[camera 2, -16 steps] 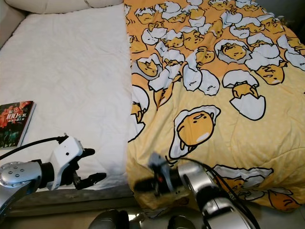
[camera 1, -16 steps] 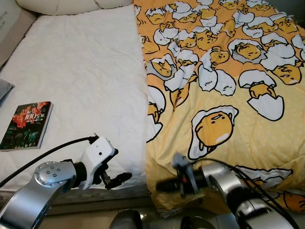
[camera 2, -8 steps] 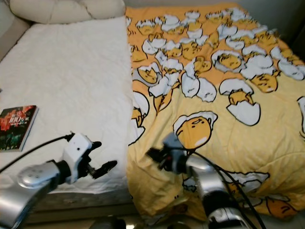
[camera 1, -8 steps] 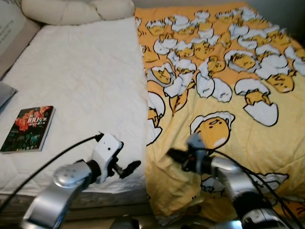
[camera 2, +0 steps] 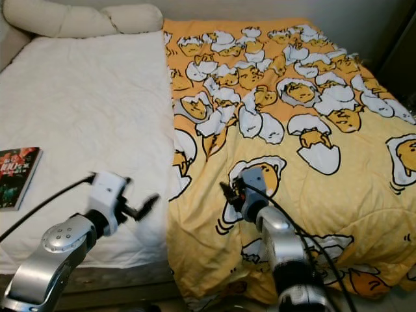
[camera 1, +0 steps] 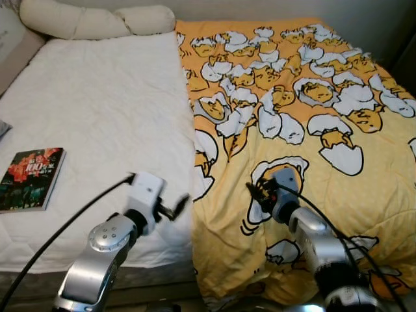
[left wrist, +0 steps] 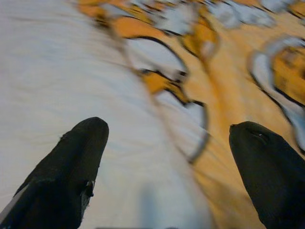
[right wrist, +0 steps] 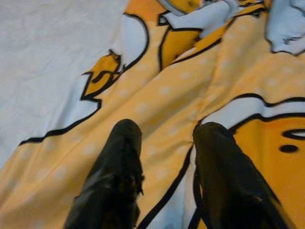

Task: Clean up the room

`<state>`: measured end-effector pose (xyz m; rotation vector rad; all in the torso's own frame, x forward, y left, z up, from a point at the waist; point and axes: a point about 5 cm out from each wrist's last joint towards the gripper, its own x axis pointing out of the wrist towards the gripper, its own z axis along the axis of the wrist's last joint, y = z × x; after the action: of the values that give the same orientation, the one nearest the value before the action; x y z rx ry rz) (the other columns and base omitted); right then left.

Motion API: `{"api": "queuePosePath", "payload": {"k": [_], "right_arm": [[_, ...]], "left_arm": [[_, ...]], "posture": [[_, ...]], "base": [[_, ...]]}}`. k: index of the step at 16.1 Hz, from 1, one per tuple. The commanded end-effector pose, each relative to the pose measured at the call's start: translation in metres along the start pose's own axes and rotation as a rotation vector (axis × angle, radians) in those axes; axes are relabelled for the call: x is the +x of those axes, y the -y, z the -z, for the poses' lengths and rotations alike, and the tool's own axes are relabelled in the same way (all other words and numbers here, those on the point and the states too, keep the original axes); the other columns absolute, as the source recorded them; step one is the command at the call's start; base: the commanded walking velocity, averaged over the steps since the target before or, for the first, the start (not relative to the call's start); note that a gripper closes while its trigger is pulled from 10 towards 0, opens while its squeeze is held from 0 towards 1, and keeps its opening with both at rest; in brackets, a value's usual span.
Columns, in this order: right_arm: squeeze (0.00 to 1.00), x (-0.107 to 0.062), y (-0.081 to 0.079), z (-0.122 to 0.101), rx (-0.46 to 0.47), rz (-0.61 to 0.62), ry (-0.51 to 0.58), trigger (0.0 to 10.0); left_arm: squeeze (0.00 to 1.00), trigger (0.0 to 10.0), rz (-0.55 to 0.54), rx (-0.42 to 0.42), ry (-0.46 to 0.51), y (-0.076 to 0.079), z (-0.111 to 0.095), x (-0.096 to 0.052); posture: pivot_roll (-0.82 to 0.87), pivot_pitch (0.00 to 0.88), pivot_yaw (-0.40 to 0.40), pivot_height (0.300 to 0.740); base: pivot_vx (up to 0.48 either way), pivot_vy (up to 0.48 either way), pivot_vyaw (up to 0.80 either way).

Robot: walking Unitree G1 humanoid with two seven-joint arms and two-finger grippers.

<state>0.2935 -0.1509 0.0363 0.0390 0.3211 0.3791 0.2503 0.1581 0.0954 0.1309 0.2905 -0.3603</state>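
Note:
A yellow blanket (camera 1: 312, 117) printed with egg characters covers the bed's right half. Its left edge lies along the bare white sheet (camera 1: 110, 110). My right gripper (camera 1: 257, 192) is low over the blanket near that edge. Its fingers (right wrist: 119, 162) stand a little apart above the fabric, holding nothing. Over the sheet, just left of the blanket's edge, my left gripper (camera 1: 175, 207) hangs open, its fingers (left wrist: 81, 157) spread wide and empty. A dark book (camera 1: 32, 179) with a red cover picture lies flat on the sheet at the left.
Two cream pillows (camera 1: 71, 23) lie along the head of the bed. A grey corner of something (camera 1: 3, 127) pokes in at the left edge. The mattress front edge (camera 1: 39, 273) runs below the left arm. A dark gap (camera 2: 400, 65) borders the bed's right side.
The camera has lifted, so the pillows show. Both grippers have moved up from the bed's front edge, the right one onto the blanket and the left one over the sheet.

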Motion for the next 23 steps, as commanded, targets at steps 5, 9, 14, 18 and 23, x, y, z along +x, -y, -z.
{"api": "queuePosePath", "payload": {"k": [5, 9, 14, 18, 23], "right_arm": [[0.00, -0.017, 0.011, -0.018, 0.081, 0.191, 0.122, 10.0], [0.00, -0.021, 0.002, -0.015, 0.081, 0.205, 0.106, 10.0], [0.00, -0.023, -0.001, -0.018, 0.069, 0.185, 0.104, 10.0], [0.00, -0.023, -0.001, -0.018, 0.069, 0.185, 0.104, 10.0], [0.00, -0.023, -0.001, -0.018, 0.069, 0.185, 0.104, 10.0]], "left_arm": [[0.00, 10.0, -0.192, -0.039, 0.033, -0.014, 0.000, 0.000], [0.00, 10.0, -0.279, -0.048, 0.040, -0.029, 0.001, 0.001], [0.00, 10.0, -0.330, -0.041, 0.057, -0.033, -0.001, 0.003], [0.00, 10.0, -0.330, -0.041, 0.057, -0.033, -0.001, 0.003], [0.00, 10.0, -0.330, -0.041, 0.057, -0.033, -0.001, 0.003]], "posture": [[0.00, 0.000, -0.014, 0.740], [-0.02, 0.000, -0.004, 0.740], [-0.02, 0.000, 0.003, 0.740], [-0.02, 0.000, 0.003, 0.740], [-0.02, 0.000, 0.003, 0.740]], "base": [[0.000, -0.307, 0.00], [0.000, -0.315, 0.00], [0.000, 0.000, 0.00], [0.000, 0.000, 0.00], [0.000, 0.000, 0.00]]}}
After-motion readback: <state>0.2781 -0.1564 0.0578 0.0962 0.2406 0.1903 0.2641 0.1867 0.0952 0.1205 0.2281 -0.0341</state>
